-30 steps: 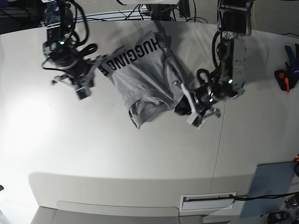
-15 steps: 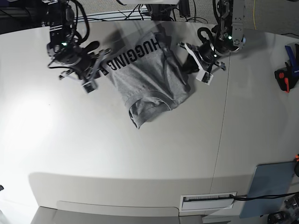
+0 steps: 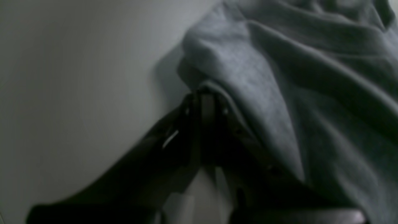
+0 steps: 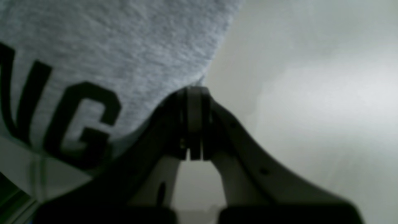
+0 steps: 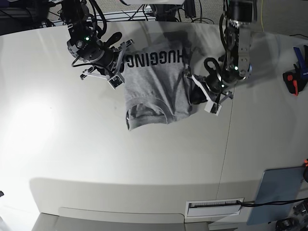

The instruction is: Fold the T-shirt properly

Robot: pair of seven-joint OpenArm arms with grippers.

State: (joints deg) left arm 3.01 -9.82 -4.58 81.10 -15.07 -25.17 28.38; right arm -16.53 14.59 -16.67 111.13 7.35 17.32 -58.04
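The heather-grey T-shirt [image 5: 154,84] lies bunched on the white table, with black lettering "HUGGING" along its far edge. My right gripper [image 5: 120,61] is shut on the shirt's far-left corner beside the letter G [image 4: 84,115]; in the right wrist view its jaws [image 4: 194,93] are closed at the fabric's edge. My left gripper [image 5: 196,90] is at the shirt's right edge. In the left wrist view its jaws [image 3: 205,95] are closed on a fold of grey fabric [image 3: 279,77] that drapes over one finger.
A red-and-black tool [image 5: 291,79] and a blue clamp [image 5: 301,55] lie at the table's right edge. A grey-blue panel [image 5: 276,192] sits at the front right. Cables [image 5: 144,14] run behind the table. A seam [image 5: 226,144] crosses the tabletop.
The shirt has turned and shifted, so its lettering now runs level along the far edge. My right gripper moved right and farther back with its corner. My left gripper moved farther back, then forward again along the right edge.
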